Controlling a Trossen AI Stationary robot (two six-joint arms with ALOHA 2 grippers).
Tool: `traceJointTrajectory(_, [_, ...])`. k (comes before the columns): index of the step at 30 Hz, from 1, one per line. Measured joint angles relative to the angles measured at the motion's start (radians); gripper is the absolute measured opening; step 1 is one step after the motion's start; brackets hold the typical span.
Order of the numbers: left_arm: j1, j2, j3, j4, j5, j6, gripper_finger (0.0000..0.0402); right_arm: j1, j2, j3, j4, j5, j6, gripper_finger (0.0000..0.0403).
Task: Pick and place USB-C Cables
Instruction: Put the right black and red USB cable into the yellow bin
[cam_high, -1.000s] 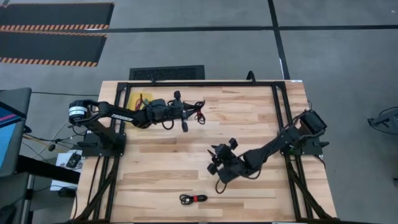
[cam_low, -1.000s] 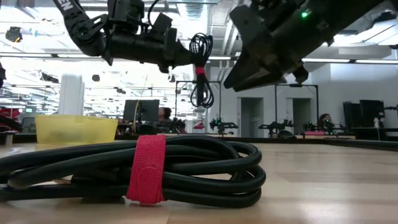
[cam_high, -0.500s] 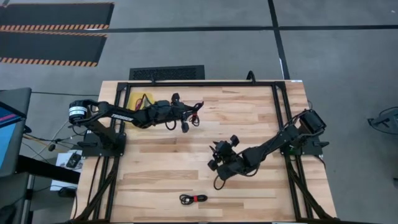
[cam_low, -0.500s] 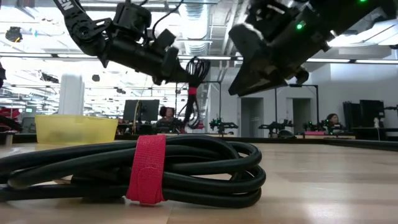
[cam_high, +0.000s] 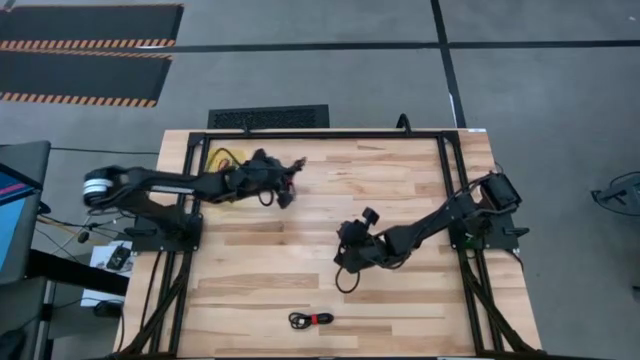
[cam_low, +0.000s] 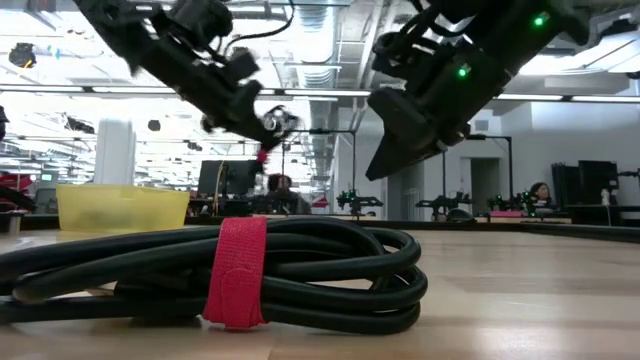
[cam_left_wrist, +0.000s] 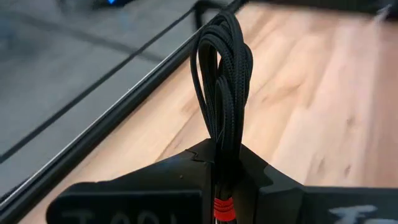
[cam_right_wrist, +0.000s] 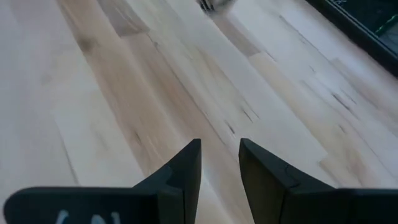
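I am a two-armed robot at a wooden table (cam_high: 400, 200), seen from above, from table height, and from each wrist.

My left gripper (cam_high: 288, 180) is near the table's far edge, toward its left side. Its fingers are clamped on a black cable with a red tie (cam_left_wrist: 222, 106). In my left wrist view the cable's looped black strands stand up out of the pinch between the two dark fingers (cam_left_wrist: 174, 180), and the red tie shows low down, right at the grip. Below the loops lie the wood of the table and its dark metal edge rail (cam_left_wrist: 106, 130). In the level view this gripper is raised above the table, with a bit of red showing at its tip.

A yellow bin (cam_low: 122, 207) sits at the table's far left corner, just beside my left arm.

My right gripper (cam_high: 345, 255) hangs over the middle of the table, raised off the wood. Its two dark fingers (cam_right_wrist: 180, 177) are a narrow gap apart and hold nothing; only bare wood shows between them.

A second black cable with a red tie (cam_high: 311, 319) lies flat on the table near its front edge, well apart from both grippers. In the level view it fills the foreground, a coil of black strands bound by a red strap (cam_low: 237, 270).
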Motion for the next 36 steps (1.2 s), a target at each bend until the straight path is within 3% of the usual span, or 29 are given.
traceJointTrajectory(6, [-0.003, -0.224, 0.000, -0.414, -0.148, -0.124, 0.0009, -0.034, 0.000, 0.000, 0.001, -0.058, -0.071, 0.0132])
traceJointTrajectory(11, [-0.001, -0.337, 0.000, -0.677, -0.277, -0.266, 0.0009, -0.048, 0.000, 0.000, 0.022, -0.053, -0.120, 0.0132])
traceJointTrajectory(15, [0.013, -0.418, 0.000, -0.767, -0.272, -0.328, 0.0009, -0.052, 0.000, 0.000, 0.032, -0.056, -0.142, 0.0132])
traceJointTrajectory(19, [0.074, -0.474, 0.045, -0.852, -0.181, -0.342, 0.0009, -0.052, 0.000, 0.000, 0.033, -0.059, -0.146, 0.0132])
traceJointTrajectory(22, [0.140, -0.472, 0.123, -0.975, -0.132, -0.322, 0.0009, -0.056, 0.000, 0.000, 0.045, -0.063, -0.167, 0.0132])
traceJointTrajectory(25, [0.206, -0.444, 0.185, -1.034, -0.147, -0.266, 0.0009, -0.068, 0.000, 0.000, 0.078, -0.085, -0.192, 0.0132])
traceJointTrajectory(36, [0.414, -0.172, 0.175, -1.066, -0.122, -0.175, 0.0033, -0.071, 0.000, 0.000, 0.130, -0.164, -0.213, 0.0132])
